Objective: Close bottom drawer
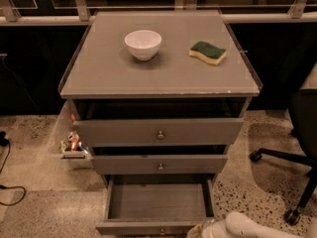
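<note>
The grey cabinet has three drawers. The bottom drawer is pulled out, showing its shallow grey tray, and its front with a small round knob lies at the bottom edge of the view. The top drawer front and the middle drawer front stand slightly out. My white arm comes in from the bottom right, and the gripper sits right at the right end of the bottom drawer front, mostly cut off by the frame edge.
A white bowl and a green and yellow sponge rest on the cabinet top. A clear bin with small items stands left of the cabinet. An office chair base stands on the speckled floor at right. A cable lies at left.
</note>
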`<state>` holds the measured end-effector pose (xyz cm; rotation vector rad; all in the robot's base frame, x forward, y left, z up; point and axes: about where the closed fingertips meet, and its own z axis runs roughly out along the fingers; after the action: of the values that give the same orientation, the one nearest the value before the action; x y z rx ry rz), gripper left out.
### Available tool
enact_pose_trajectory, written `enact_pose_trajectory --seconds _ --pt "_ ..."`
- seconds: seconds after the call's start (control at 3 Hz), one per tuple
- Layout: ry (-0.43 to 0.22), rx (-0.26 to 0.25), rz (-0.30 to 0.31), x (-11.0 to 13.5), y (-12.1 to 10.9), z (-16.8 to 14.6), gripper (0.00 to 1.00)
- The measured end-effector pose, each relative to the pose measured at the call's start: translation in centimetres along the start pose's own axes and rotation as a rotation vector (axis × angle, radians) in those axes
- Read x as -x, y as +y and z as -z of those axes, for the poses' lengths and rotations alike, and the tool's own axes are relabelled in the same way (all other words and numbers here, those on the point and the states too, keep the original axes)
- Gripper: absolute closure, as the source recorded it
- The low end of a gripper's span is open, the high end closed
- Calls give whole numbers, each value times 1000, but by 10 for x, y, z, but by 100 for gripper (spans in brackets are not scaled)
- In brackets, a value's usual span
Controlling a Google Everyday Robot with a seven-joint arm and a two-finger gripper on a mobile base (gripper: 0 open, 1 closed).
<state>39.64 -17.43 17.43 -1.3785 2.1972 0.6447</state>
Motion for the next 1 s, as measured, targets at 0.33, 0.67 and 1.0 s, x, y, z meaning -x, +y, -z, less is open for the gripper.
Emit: enact_pose_trajectory --seconds 0.33,0.67,1.0 --pt "-2 1 4 0 0 -1 81" --pt "-2 1 4 0 0 -1 58" --pt "-2 1 4 0 0 -2 35"
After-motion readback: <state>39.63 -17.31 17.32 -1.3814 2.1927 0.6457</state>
